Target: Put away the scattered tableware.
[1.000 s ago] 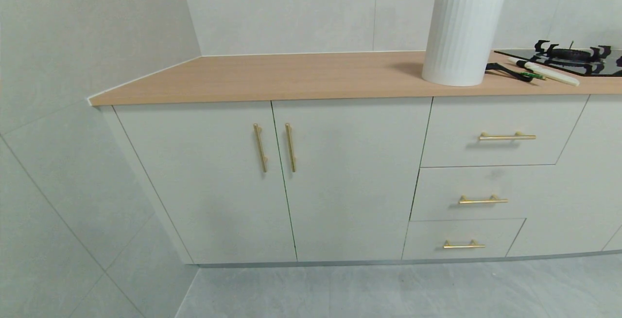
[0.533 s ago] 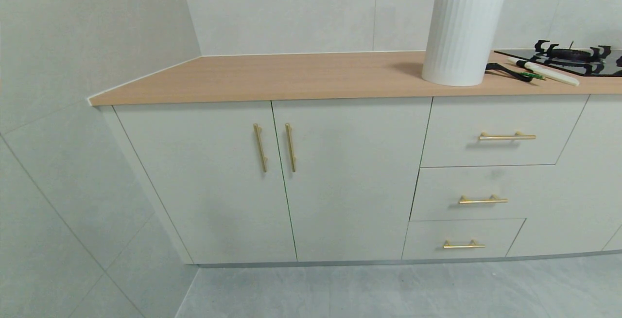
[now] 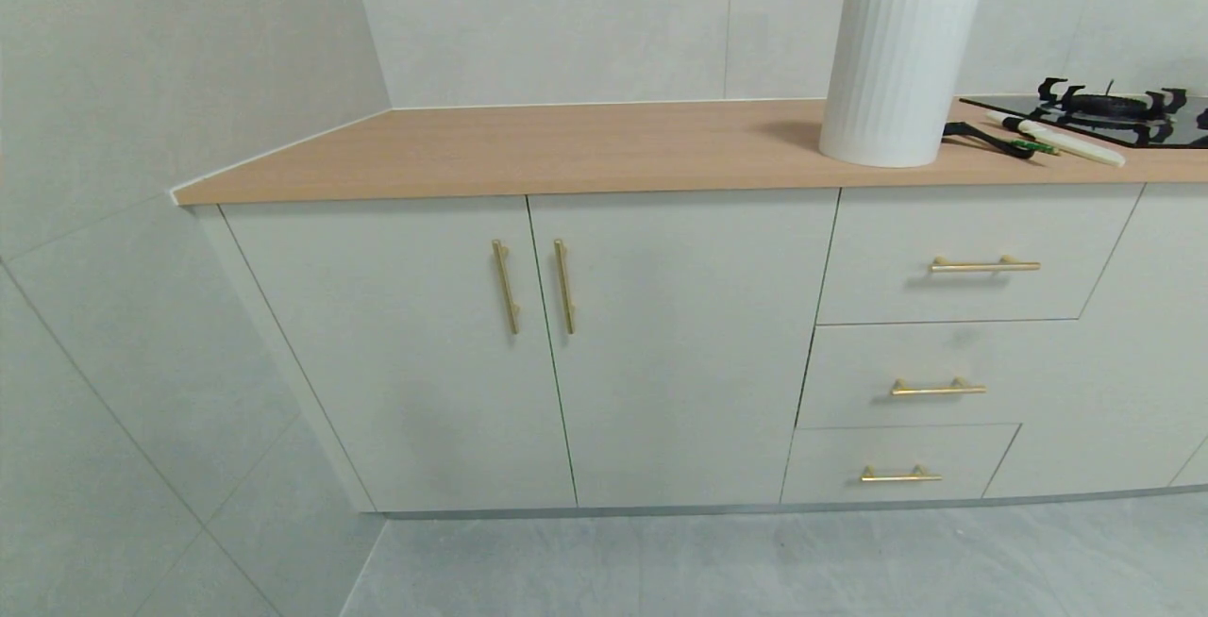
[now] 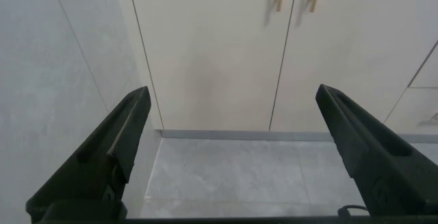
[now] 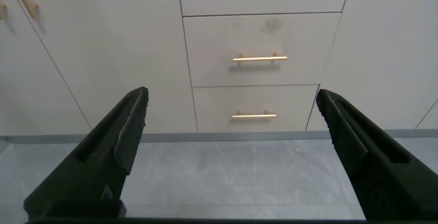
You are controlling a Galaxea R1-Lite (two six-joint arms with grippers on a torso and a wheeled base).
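On the wooden countertop (image 3: 566,145) stands a tall white ribbed holder (image 3: 897,75). Just to its right lie a black-handled utensil (image 3: 986,139), a green-handled one (image 3: 1036,145) and a long white-handled one (image 3: 1062,141). My left gripper (image 4: 233,114) hangs low before the cupboard doors, open, with nothing between its fingers. My right gripper (image 5: 233,111) is also open and empty, held low in front of the lower drawers (image 5: 256,49).
A black hob with a burner grate (image 3: 1114,108) sits at the counter's far right. Below are two cupboard doors with gold handles (image 3: 533,287) and three drawers (image 3: 981,263). A tiled wall closes the left side; grey floor (image 3: 755,560) lies in front.
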